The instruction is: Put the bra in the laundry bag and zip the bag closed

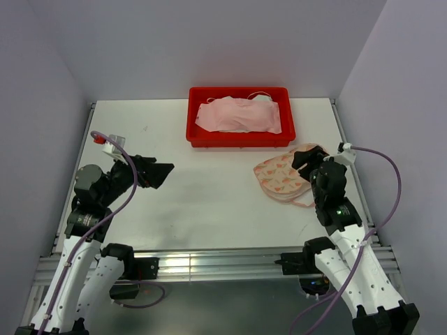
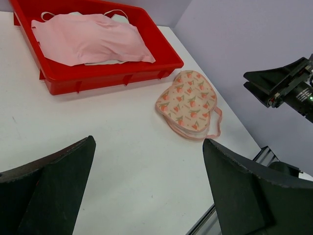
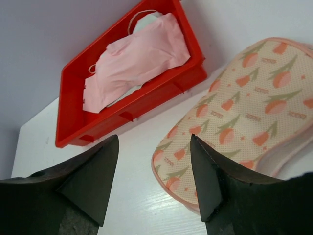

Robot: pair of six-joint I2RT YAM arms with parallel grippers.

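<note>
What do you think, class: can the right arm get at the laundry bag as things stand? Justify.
Probably yes. The right end effector hangs open well above the laundry bag, with nothing between them.

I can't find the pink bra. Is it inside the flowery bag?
No, the bra lies in the red tray, apart from the laundry bag.
</note>
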